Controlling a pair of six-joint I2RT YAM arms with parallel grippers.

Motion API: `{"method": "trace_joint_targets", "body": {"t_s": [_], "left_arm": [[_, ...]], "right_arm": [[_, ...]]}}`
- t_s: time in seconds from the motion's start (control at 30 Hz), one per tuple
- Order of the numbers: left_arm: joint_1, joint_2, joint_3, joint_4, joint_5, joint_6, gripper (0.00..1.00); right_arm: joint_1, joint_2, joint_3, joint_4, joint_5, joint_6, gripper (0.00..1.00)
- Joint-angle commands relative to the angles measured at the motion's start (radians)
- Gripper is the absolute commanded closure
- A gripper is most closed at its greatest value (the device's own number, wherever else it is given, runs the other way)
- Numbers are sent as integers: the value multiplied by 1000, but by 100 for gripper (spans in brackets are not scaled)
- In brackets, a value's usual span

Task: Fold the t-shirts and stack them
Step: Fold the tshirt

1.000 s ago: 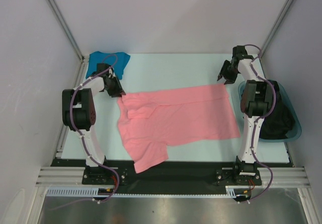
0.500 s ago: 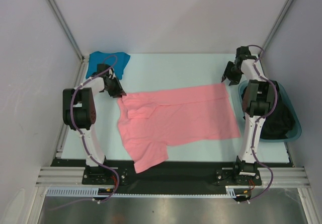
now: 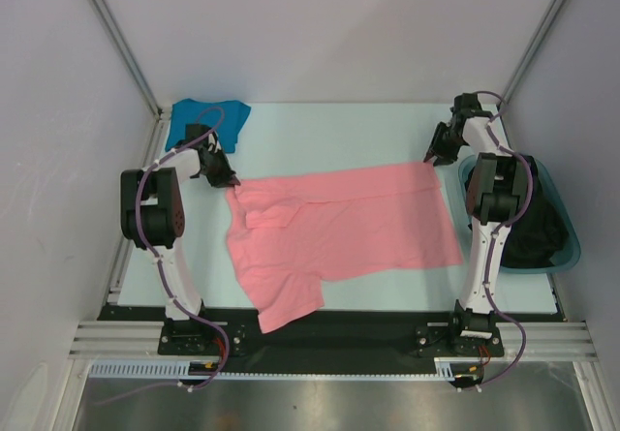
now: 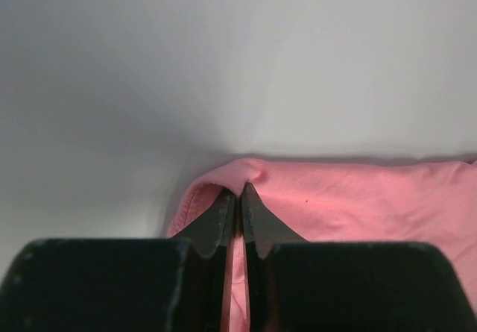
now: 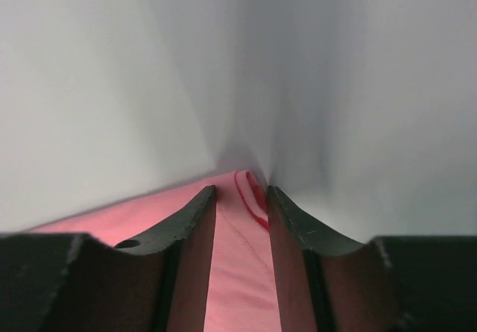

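Note:
The salmon pink t-shirt [image 3: 339,223] lies spread flat across the middle of the table, one sleeve hanging toward the near edge. My left gripper [image 3: 230,180] is shut on its far left corner; the left wrist view shows the fingertips [image 4: 238,190] pinching a fold of pink fabric [image 4: 358,198]. My right gripper [image 3: 431,158] sits at the far right corner, open, its fingers [image 5: 240,190] straddling the pink hem [image 5: 237,272]. The teal-blue t-shirt [image 3: 206,119] lies bunched at the back left corner, behind the left gripper.
A translucent teal tub [image 3: 568,242] with dark cloth [image 3: 533,223] in it stands at the right edge beside the right arm. Grey enclosure walls close in the back and both sides. The black rail [image 3: 329,332] with the arm bases runs along the near edge.
My right gripper shifted a little right, then came down toward the pink shirt's far right corner. The left gripper and the shirt have hardly moved.

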Motion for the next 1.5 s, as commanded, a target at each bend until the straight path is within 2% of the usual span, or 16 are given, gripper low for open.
{"method": "trace_joint_targets", "body": {"t_s": [0.0,0.17,0.3,0.63,0.67,0.7,0.73,0.77,0.8,0.83,0.9,1.0,1.1,1.17,1.33,1.47], "left_arm": [[8,15,23,30,6,-8,91],[11,22,32,24,-2,-7,99],[14,22,37,22,-14,-7,100],[20,39,78,-4,-73,-6,100],[20,41,84,-13,-70,-7,99],[20,44,95,-22,-74,-10,91],[22,29,96,-33,-80,-14,66],[22,16,87,-36,-91,-19,57],[20,-2,80,-39,-96,-25,50],[19,-19,72,-44,-105,-28,32],[20,-69,63,-61,-114,-28,28],[15,-146,51,-123,-152,-37,25],[-1,-268,-29,-137,-206,-49,15],[-8,-312,-77,-142,-203,-49,14],[-21,-447,-192,-124,-82,-37,27],[-40,-517,-362,-41,81,-30,41]], "right_arm": [[-8,10,-11,27,10,16,61],[-19,14,-8,41,16,34,80],[-22,16,-6,48,40,42,98],[-24,43,52,71,40,57,100],[-21,46,56,65,33,59,98],[-18,50,66,59,29,59,85],[-12,48,67,47,36,62,77],[-8,42,69,39,40,65,72],[-5,36,79,28,42,68,60],[4,15,84,10,51,68,55],[15,-9,95,-8,97,66,43],[38,-53,158,-96,176,65,35],[67,-91,214,-186,225,59,31],[97,-133,213,-222,243,50,29],[225,-236,126,-237,226,19,28],[356,-340,-12,-174,56,37,29]]}}
